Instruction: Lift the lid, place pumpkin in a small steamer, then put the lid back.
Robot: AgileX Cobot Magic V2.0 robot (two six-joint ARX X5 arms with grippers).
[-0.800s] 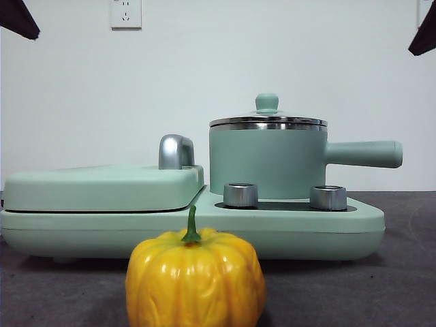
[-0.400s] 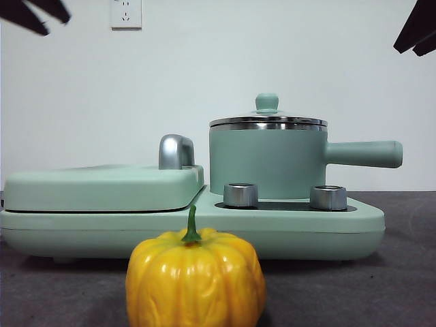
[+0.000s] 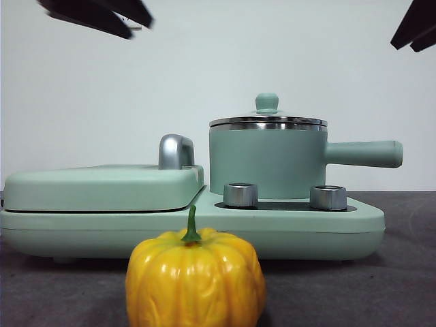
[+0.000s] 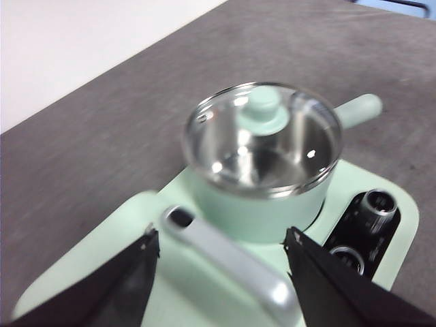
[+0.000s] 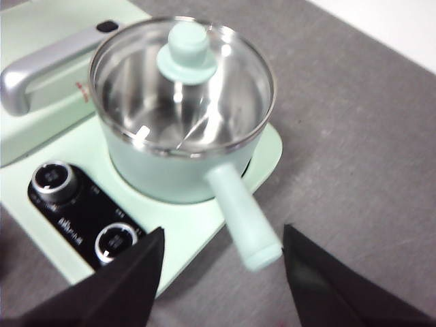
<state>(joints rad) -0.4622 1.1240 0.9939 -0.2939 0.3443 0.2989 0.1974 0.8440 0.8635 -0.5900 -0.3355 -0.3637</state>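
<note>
Both the left gripper (image 4: 218, 272) and right gripper (image 5: 221, 272) hang about half open on either side of the lid (image 3: 268, 121), ready to lift it.

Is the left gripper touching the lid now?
Apart. In the left wrist view the left gripper has open jaws, and the lid sits on the small steamer beyond them, with the chrome handle in between.

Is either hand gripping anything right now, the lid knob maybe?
Nothing is held. The left hand and right hand are both open in the air above the cooker. The lid sits on the small steamer, knob untouched.
</note>
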